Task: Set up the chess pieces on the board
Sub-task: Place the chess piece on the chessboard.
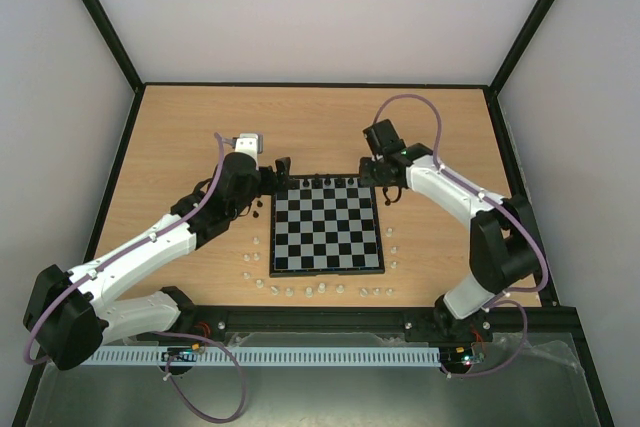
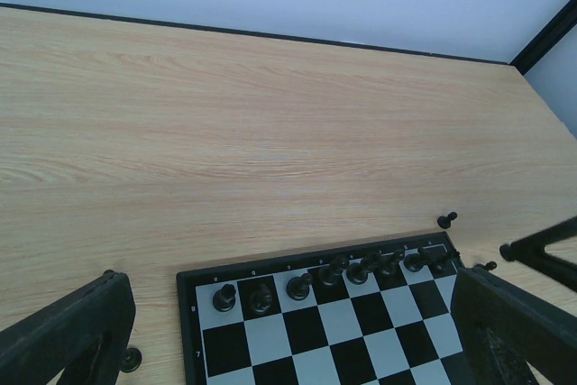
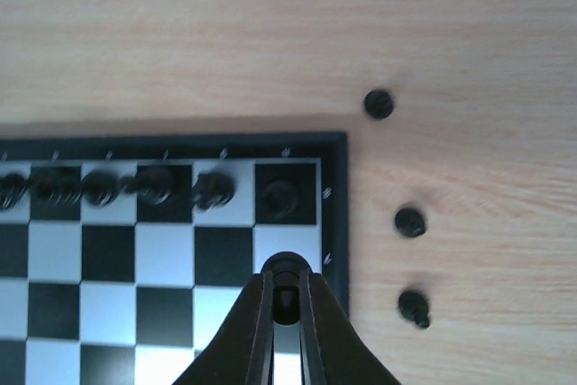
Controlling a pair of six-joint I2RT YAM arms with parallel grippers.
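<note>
The board (image 1: 328, 269) lies mid-table with a row of black chess pieces (image 1: 335, 180) along its far edge. My right gripper (image 1: 379, 176) hovers over the board's far right corner; in the right wrist view it (image 3: 286, 302) is shut on a small black pawn (image 3: 286, 275) above the light square just in front of the corner piece (image 3: 281, 197). My left gripper (image 1: 281, 171) is open and empty at the board's far left corner. In the left wrist view its fingers (image 2: 77, 338) flank the board (image 2: 188, 331) and the back row (image 2: 329, 274).
Loose black pieces lie off the board's right side (image 3: 379, 104), (image 3: 410, 222), (image 3: 415, 307), and some at the left (image 1: 258, 209). Tiny white pieces (image 1: 322, 290) line the table along the board's near and side edges. A black rail (image 1: 330, 319) runs along the near edge.
</note>
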